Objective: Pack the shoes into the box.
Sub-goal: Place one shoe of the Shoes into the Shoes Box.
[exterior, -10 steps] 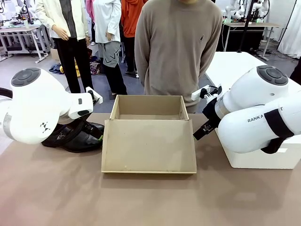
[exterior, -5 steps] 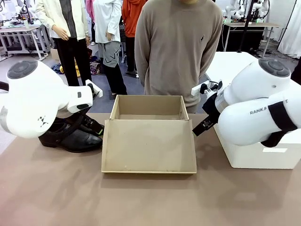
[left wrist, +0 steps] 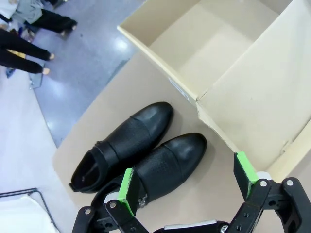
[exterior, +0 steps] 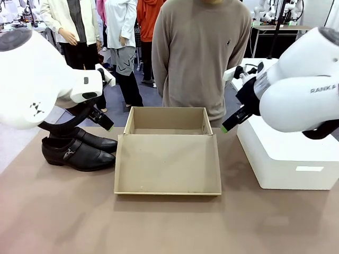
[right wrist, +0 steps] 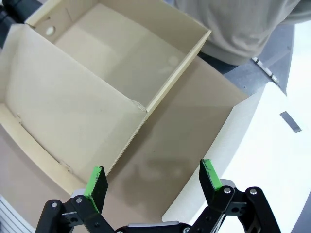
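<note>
Shoes, location: the shoes (exterior: 79, 151) stood as a pair on the table (exterior: 169, 222), side by side and pressed close, toes towards the box (exterior: 167, 120) and just beside its left edge
Box, condition: open and empty, bare cardboard inside, flap lid laid flat towards the robot
Left gripper: the left gripper (left wrist: 186, 180) hung above the shoes with its jaws spread wide, gripping nothing; the near shoe's toe lay between the green pads in the wrist view
Right gripper: the right gripper (right wrist: 153, 178) was likewise released and empty, over the table between the box's right wall and the white block (exterior: 286, 153)
Person: stood behind the box, hands out of sight
Weight, judged: moderate; one shoe looked well within a single gripper's means
Surface, judged: glossy leather, likely slippery and easily marked by the pads
Stiffness, judged: sole and heel counter firm, perforated upper softer and liable to give under a pinch
Grip point, recommended: across the heel counter or the collar by the strap and buckle, where the wall is stiffest
Risk: a hold on the rounded toe would likely slide off; lifting one shoe could drag its neighbour
</note>
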Available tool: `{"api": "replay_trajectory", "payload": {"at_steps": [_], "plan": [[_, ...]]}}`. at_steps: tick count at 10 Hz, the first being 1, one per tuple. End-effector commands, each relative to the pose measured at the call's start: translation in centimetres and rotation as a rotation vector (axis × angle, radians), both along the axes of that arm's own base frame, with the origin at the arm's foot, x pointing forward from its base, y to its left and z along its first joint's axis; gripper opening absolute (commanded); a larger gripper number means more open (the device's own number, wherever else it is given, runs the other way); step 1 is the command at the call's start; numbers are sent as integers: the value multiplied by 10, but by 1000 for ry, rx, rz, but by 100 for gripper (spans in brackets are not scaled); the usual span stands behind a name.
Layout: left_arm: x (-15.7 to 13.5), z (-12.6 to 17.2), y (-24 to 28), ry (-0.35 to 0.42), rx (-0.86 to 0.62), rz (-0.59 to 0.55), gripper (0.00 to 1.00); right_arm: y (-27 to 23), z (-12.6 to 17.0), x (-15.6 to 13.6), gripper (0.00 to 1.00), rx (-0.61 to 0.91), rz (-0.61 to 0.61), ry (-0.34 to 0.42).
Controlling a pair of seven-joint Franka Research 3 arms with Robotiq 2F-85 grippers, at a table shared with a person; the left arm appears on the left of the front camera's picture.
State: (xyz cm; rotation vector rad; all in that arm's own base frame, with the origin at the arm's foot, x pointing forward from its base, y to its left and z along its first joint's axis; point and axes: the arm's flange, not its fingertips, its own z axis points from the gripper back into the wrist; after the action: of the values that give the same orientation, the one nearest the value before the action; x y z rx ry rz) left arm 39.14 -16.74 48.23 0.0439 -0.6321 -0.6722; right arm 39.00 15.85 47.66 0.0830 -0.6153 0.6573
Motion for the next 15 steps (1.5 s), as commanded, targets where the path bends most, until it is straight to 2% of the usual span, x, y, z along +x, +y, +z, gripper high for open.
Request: {"api": "replay_trajectory", "payload": {"at_steps": [1, 3, 5, 7, 9, 11, 15], "plan": [[-4, 14, -3, -13, 35, -5, 100, -10, 13, -2, 100, 17, 54, 0], [-7, 27, -1, -15, 22, -38, 100, -16, 23, -5, 100, 51, 84, -12], [-12, 46, 12, -35, -51, -163, 100, -29, 34, -13, 100, 131, 166, -59], [-19, 64, 21, -66, -50, -322, 100, -44, 46, -21, 100, 193, 272, -108], [-21, 79, 30, -56, -65, -424, 100, -54, 55, -27, 100, 227, 369, -153], [-25, 87, 39, -23, -106, -551, 100, -63, 63, -30, 100, 280, 503, -167], [-24, 100, 69, -37, -166, -627, 100, -73, 69, -36, 100, 330, 619, -181]]}}
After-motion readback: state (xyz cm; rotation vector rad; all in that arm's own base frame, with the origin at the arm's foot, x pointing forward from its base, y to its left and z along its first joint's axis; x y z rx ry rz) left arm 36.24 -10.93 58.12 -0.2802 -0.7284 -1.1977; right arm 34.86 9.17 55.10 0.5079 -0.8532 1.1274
